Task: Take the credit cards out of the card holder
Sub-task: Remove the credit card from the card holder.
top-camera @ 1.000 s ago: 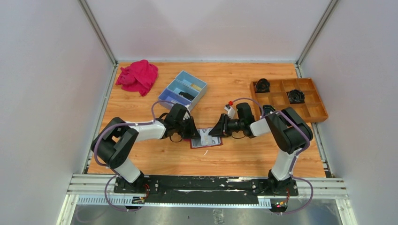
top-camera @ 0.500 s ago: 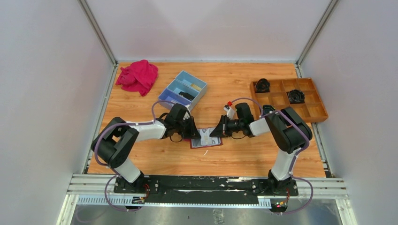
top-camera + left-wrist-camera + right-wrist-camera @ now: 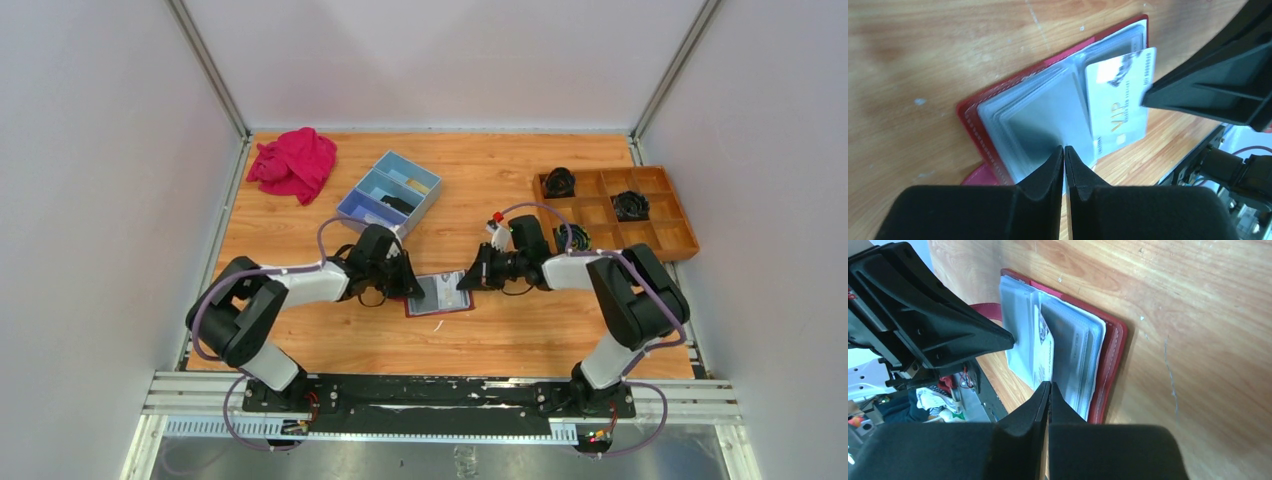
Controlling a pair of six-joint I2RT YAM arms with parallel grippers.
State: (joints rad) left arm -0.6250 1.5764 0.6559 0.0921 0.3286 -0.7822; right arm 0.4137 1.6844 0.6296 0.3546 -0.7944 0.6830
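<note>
Open card holder (image 3: 437,296) lying flat on the table (image 3: 520,335) between the two arms; the right gripper (image 3: 1049,386), fingers pressed together, pinches the edge of a credit card (image 3: 1120,100) tilted up from the grey pockets; the left gripper (image 3: 1064,150), fingers together, rests at the pockets' edge

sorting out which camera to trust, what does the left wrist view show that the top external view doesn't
Left wrist only: the VIP lettering on the credit card, which sticks partly out of a clear pocket. Top external only: the pink cloth, the blue box and the wooden tray. Both: the open card holder on the table, with the left tool and the right tool meeting over it.
</note>
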